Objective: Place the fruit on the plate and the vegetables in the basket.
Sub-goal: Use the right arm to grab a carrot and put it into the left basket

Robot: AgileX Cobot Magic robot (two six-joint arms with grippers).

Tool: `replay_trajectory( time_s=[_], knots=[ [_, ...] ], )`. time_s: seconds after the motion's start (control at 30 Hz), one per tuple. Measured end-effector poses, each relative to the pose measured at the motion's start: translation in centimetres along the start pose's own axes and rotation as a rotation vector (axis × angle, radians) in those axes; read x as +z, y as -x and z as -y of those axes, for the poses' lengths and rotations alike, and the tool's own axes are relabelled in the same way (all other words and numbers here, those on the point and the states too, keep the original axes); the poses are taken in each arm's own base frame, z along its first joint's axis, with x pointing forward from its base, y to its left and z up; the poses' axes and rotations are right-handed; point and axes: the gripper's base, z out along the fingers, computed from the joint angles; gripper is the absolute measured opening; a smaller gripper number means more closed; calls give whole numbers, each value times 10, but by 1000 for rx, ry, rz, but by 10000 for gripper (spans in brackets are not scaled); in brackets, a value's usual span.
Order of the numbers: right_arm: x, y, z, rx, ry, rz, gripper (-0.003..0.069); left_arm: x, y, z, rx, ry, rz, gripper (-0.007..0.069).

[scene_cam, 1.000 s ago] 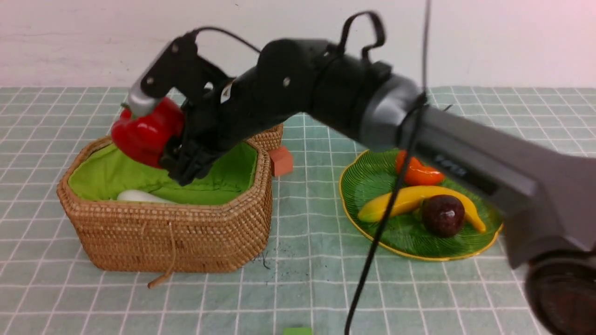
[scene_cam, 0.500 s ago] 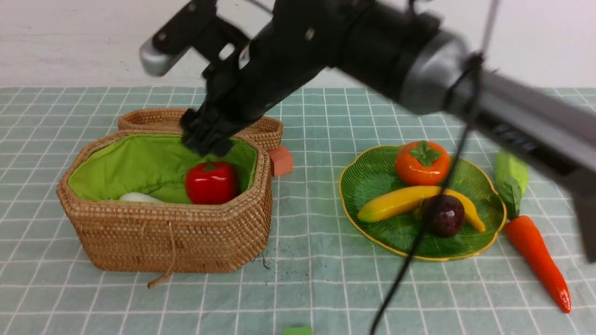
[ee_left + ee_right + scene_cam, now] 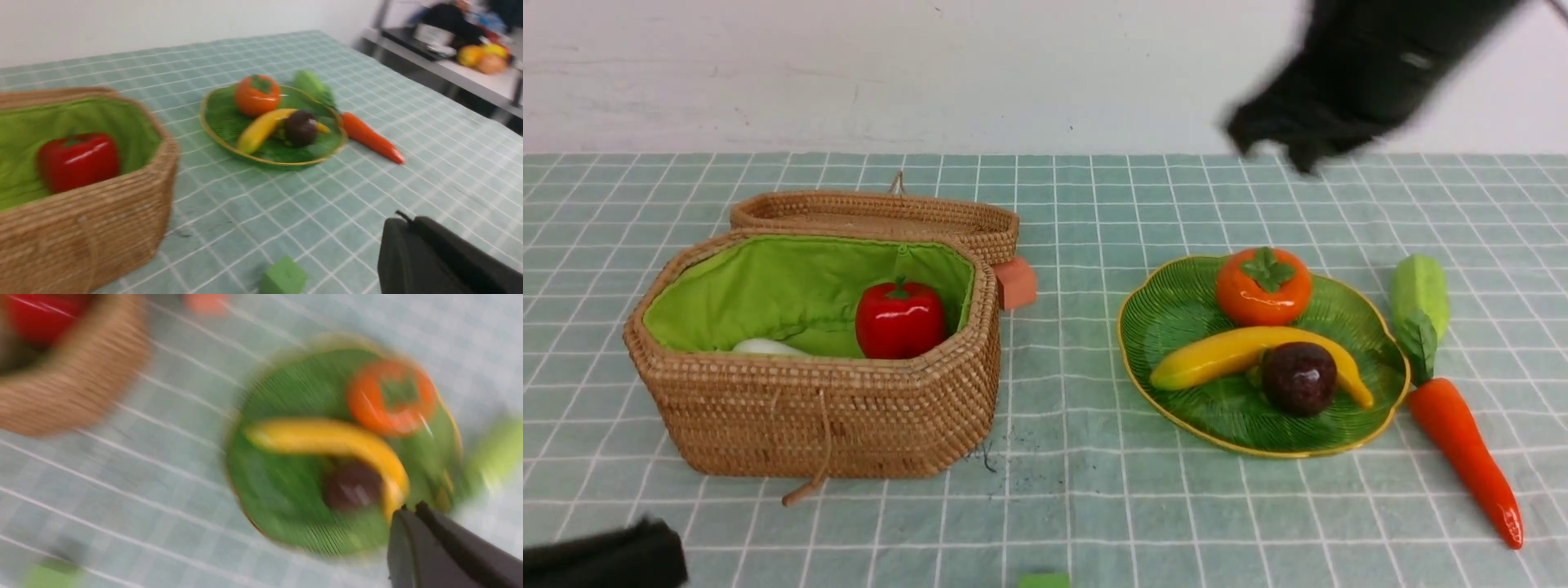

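Roughly lengthwise carrot (image 3: 1462, 445), tip nearward, banana (image 3: 1225, 353) crosswise

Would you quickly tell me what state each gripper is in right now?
Left gripper: closed, holding nothing.
Right gripper: closed, holding nothing.

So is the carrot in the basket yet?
No, the carrot lies beside the plate, well away from the basket.
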Motion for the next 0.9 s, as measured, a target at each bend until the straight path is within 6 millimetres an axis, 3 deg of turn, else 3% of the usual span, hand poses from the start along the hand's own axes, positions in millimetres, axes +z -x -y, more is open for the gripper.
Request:
replay_trajectory(
  time_s=[0.13,0.2,0.3,0.47,0.57,0.77,0.9],
  knots=[
    [48,-56,55,171,-66,-231,54,0,2,5,63,-56,19,-13],
    [73,-78,73,248,-63,-265,106,0,2,6,83,-69,26,-13],
    [113,-108,103,367,-64,-222,247,0,2,7,98,-77,27,-13],
    [150,-121,123,414,-48,-146,452,0,2,7,104,-77,29,-13],
    [165,-120,121,405,-10,-140,503,0,3,7,107,-73,35,-13],
    [195,-123,121,364,22,-146,505,0,3,7,106,-70,41,-13],
    [213,-130,120,352,33,-188,391,0,3,6,123,-64,35,-13]
  ],
)
